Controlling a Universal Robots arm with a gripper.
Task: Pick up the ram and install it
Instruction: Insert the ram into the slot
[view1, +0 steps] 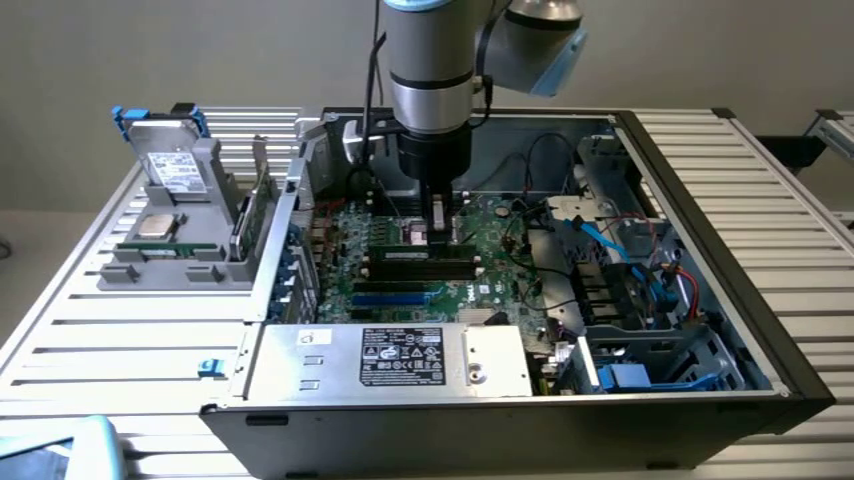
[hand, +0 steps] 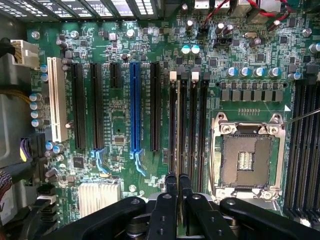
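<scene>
**Wrist view: jaws nearly shut**

The gripper (hand: 177, 179) hung just above the black slots (hand: 194, 130), its fingers all but together with only a sliver between them. In the exterior view the ram (view1: 420, 256) stood on edge along a slot right under the fingertips; whether they pinched it could not be told.

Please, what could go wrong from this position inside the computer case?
1. What looks like the ram lies at the slots under the shut jaws. If it is pressed while tilted, it could bend or harm a slot.
2. The open socket lies right beside these slots. A sideways slip could hit its bare contacts.
</scene>
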